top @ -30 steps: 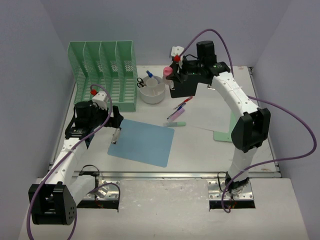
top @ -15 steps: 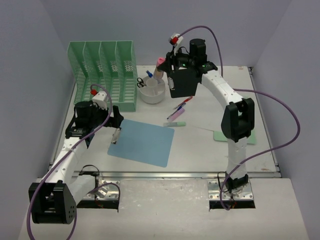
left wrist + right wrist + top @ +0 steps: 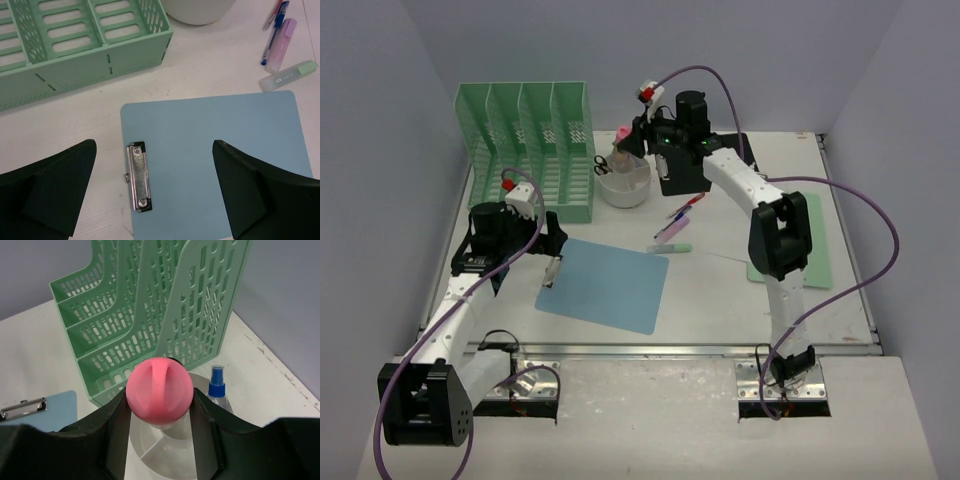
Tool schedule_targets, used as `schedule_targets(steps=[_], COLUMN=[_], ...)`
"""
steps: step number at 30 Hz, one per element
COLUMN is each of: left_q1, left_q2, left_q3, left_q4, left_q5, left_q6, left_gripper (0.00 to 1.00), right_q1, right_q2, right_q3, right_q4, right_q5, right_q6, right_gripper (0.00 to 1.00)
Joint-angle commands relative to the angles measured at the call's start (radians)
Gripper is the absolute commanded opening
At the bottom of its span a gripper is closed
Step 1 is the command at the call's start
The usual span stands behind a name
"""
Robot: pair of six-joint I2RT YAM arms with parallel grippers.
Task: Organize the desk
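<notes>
Counter (image 3: 720, 290): white, flat, walled in pale lavender, with a metal rail along the near edge.
- Left pincer (image 3: 154, 170): jaws are spread wide and nothing is held; it is poised above the clip end of a blue clipboard (image 3: 605, 285).
- Right pincer (image 3: 159, 412): jaws are clamped on a pink-capped container (image 3: 159, 390), which is held over a white cup (image 3: 625, 188) at the far side.
- A mint-green file rack (image 3: 525, 150) is stood just left of the cup.
- Highlighters (image 3: 672, 238) are laid near the centre.
</notes>
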Motion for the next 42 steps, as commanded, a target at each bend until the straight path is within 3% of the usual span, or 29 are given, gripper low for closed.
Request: schedule_targets(steps=[1,26,34,36,38,42], left_q1=[0.002,0.002,0.002,0.002,0.004,0.002], left_q2=[-0.006,0.0,0.0,0.0,-0.001,-0.003], left_q3=[0.03,0.027,0.03,0.031,0.033,0.036], left_q4=[0.04,0.043,0.04,0.041,0.038,0.035], left_q5=[0.006,-0.001,-0.004,-0.007,-0.007,-0.01], left_q6=[0.005,0.011,0.013,0.013,0.014,0.014], left_gripper=[1.0,1.0,1.0,1.0,1.0,1.0], right_q1=[-0.002,0.004,0.013,0.013,0.015,0.015], right_q2=[-0.007,0.031,0.037,0.04,0.043,0.045], right_q3=[0.019,-0.008,-0.015,-0.015,-0.013,-0.007], right_q4=[0.098,0.078,0.061,0.058,0.052,0.049], right_q5=[0.026,0.043,0.047,0.049,0.052,0.055], right_q6=[-0.023,-0.102,-0.109,-0.112,-0.112,-0.105], right_gripper=[0.01,0.01,0.09,0.15,0.3,0.48])
